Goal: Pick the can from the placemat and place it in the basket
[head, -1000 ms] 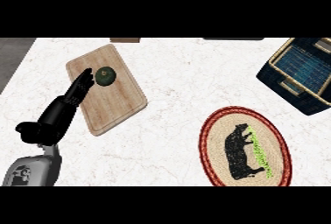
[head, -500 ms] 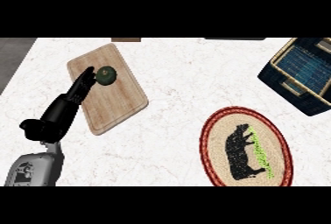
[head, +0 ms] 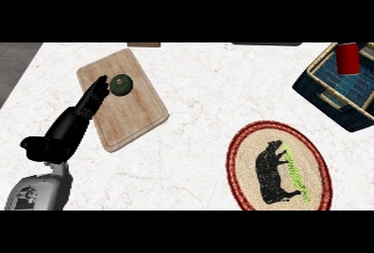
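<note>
Red can (head: 348, 58) is being seen upright inside the dark blue basket (head: 321, 96) at the tabletop's (head: 211, 94) far right corner. Oval placemat (head: 245, 163) with a black cow figure is being left bare, near right. Left robot hand (head: 93, 96) is being held with straight fingers over the wooden cutting board (head: 139, 118), fingertips just beside a dark green round object (head: 120, 85).

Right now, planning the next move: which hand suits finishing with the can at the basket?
Probably the right: the can shows at the basket, far right. The left hand is open over the board, far left. The right hand is out of view.
</note>
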